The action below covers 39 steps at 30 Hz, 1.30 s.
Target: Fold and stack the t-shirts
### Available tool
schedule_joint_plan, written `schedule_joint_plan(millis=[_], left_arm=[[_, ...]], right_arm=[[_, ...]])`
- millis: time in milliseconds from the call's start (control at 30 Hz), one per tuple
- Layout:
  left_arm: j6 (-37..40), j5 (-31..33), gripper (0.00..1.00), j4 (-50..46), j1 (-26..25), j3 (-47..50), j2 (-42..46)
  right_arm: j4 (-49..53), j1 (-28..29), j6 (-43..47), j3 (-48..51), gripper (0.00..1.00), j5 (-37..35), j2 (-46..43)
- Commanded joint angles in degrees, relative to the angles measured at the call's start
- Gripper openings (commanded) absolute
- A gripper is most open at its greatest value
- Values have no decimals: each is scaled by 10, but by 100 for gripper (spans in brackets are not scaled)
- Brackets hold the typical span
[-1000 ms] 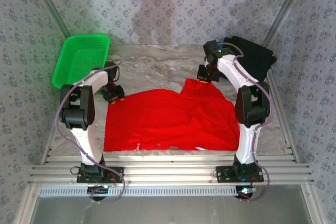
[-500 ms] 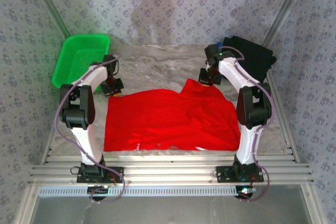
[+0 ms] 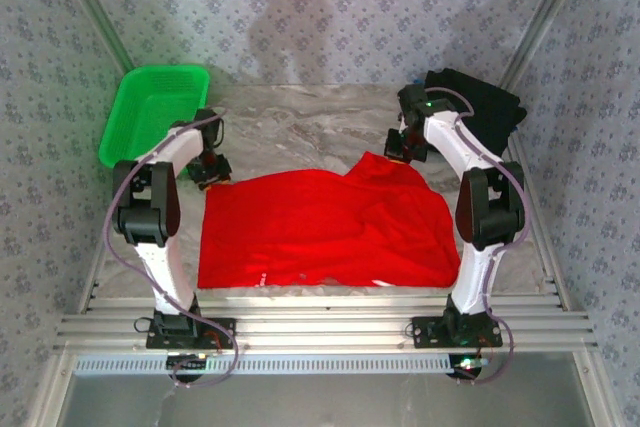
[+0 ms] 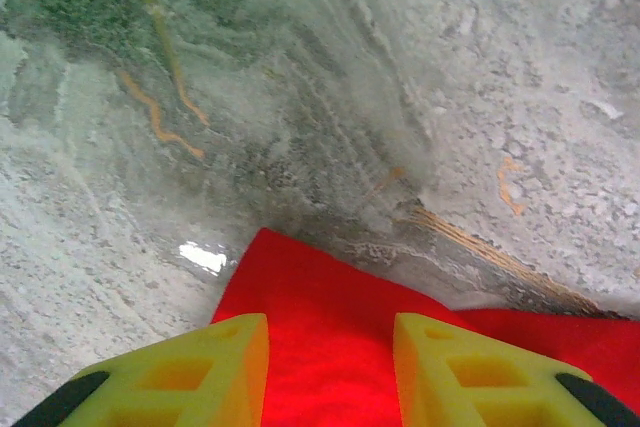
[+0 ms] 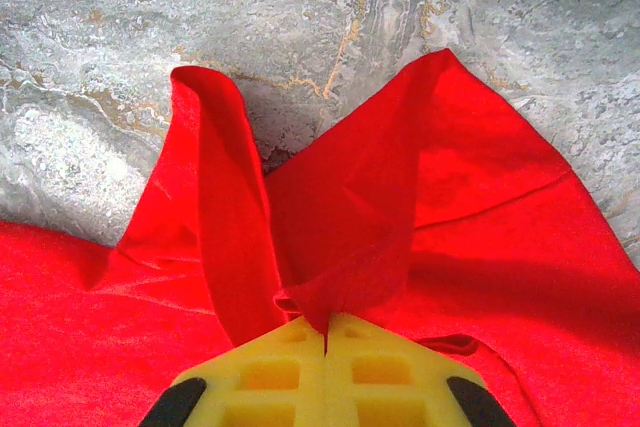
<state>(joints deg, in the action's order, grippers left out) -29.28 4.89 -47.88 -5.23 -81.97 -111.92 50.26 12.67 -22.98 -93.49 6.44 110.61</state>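
Red tee (image 3: 320,232) was left unfolded, its edge pinched by the right claw (image 5: 325,332); left claw (image 4: 325,337) was found released.

Bright red t-shirt (image 3: 320,232), spread mostly flat across the middle of the table (image 3: 300,132) toward its near edge, right half rumpled, far right part pinched up into a peak, folded black t-shirts (image 3: 480,107) piled at the far right corner
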Motion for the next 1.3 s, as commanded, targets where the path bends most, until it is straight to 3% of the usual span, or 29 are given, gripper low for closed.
schedule_joint_plan(millis=[0,400,633,800,1033,1133,1267], left_arm=[[-17,22,38,-7,4,-1,-17],[-43,37,41,23,1,10,-45],[-45,25,32,26,-1,29,-64],[-33,18,32,12,-2,29,-65],[-27,7,16,16,0,50,-52],[-25,5,1,16,0,50,-52],[-24,1,0,21,0,52,-39]], right_arm=[[4,0,10,7,0,4,-21],[-2,0,8,1,0,15,-22],[4,-3,8,-4,0,16,-29],[4,-8,7,-9,0,23,-29],[5,-10,5,-16,0,24,-27],[5,-11,5,-17,0,24,-28],[5,-12,5,-15,0,21,-29]])
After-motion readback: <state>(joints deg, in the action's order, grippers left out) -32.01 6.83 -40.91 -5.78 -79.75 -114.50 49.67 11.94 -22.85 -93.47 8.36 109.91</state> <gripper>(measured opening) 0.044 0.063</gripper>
